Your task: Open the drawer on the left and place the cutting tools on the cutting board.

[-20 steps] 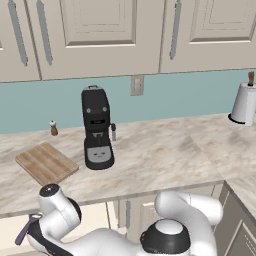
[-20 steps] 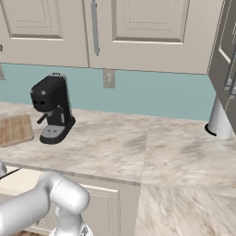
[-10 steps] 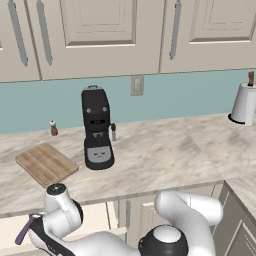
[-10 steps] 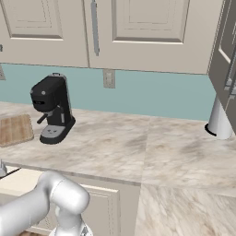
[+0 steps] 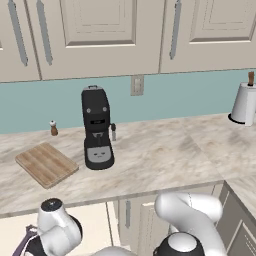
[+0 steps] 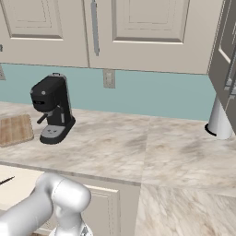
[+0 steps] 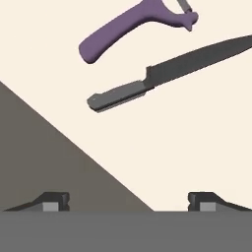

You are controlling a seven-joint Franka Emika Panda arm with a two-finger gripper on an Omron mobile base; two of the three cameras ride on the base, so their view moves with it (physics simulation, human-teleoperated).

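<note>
Claw wide, empty, above knife

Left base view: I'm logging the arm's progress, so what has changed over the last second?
The arm's white elbow link has slid right along the bottom edge, over the open drawer. Nothing was taken hold of or let go: the knife and peeler lie loose in the drawer. The cutting board and coffee machine stayed put.

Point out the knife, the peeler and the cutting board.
knife (image 7: 162,76), hand view, where handle meets blade.
peeler (image 7: 129,25), hand view, middle of the purple handle.
cutting board (image 5: 46,163), left base view, centre of its top face.
</note>
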